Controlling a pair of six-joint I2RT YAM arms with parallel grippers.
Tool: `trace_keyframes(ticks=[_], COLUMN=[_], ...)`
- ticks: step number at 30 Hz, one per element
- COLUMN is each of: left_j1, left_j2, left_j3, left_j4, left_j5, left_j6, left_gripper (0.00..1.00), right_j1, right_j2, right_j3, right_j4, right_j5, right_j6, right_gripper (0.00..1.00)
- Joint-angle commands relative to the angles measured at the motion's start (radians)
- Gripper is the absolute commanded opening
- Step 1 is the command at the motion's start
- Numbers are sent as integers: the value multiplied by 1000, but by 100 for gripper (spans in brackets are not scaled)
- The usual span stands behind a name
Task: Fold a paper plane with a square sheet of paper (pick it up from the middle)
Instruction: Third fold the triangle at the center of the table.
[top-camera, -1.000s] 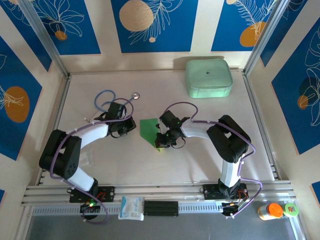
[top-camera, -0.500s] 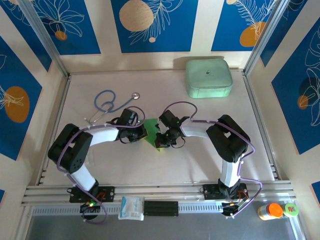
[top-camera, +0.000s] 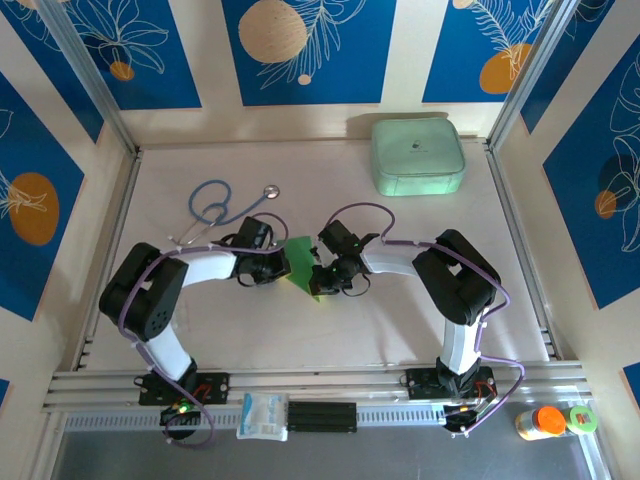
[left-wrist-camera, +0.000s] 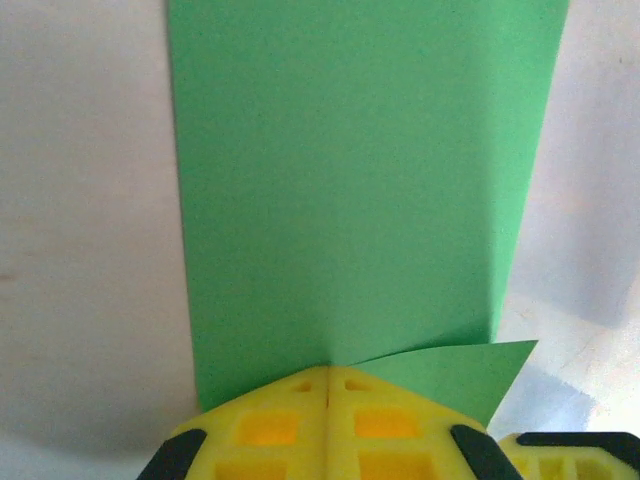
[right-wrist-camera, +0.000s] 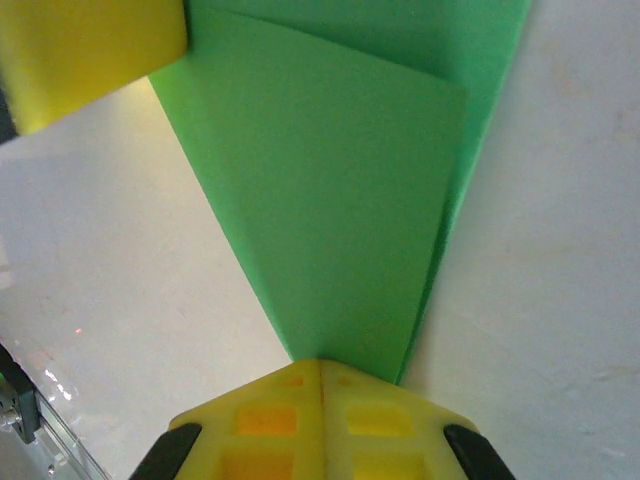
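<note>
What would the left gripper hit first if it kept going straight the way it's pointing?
The green paper: the shut left gripper sits at its edge, and the sheet stretches straight ahead. Beyond it the right gripper looks roughly in line, though depth is unclear.

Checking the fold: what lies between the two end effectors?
Folded green paper fills that gap, shown in the top view.
</note>
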Motion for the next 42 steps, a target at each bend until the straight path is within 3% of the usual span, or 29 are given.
trace_keyframes(ticks=[1,8,15,22,36,42], left_j1=[86,87,-8,-86,-89,-89], left_j2=[-4,-96,-184,-87,12,43], left_j3=[-4,60,27,24,-4,-27], left_j4=[-135,-182,-100,-41,-115,-102], left_j5=[-172,-118,-62,-47,-180,-185], left_j6=[84,110,18,-33,-59,-64], left_gripper=[0,0,0,0,0,0], right_j1=[-12,-12,-15,-20,-26,-25], right_j2=[73,83,85,81,26,-19], right_j3=[-78,-55,-31,-16,-36,-101], right_j4=[-197,-196,-202,-195,-190,-198], right_j5=[133,125,123,103,29,4], right_j6=[-25,-34,-42,-45,-112,-125], right_gripper=[0,0,0,0,0,0])
